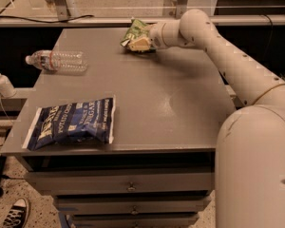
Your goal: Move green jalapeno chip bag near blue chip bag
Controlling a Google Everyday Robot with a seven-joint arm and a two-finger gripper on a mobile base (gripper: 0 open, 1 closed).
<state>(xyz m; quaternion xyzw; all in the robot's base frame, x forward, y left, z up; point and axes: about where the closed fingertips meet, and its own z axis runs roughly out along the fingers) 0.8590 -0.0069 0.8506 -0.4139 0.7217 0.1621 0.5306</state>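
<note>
Grey desk (pixel 171 103) with drawers. The robot arm (pixel 237 65) reaches in from 3 o'clock toward the far edge. The blue chip bag (pixel 71 122) lies flat at 8 o'clock, and a water bottle (pixel 57 61) lies on its side at 10. The green jalapeno chip bag (pixel 135 30) sits crumpled at 12, well apart from the blue one. The hand (pixel 138 44) touches its near edge; cannot tell whether it grips.
</note>
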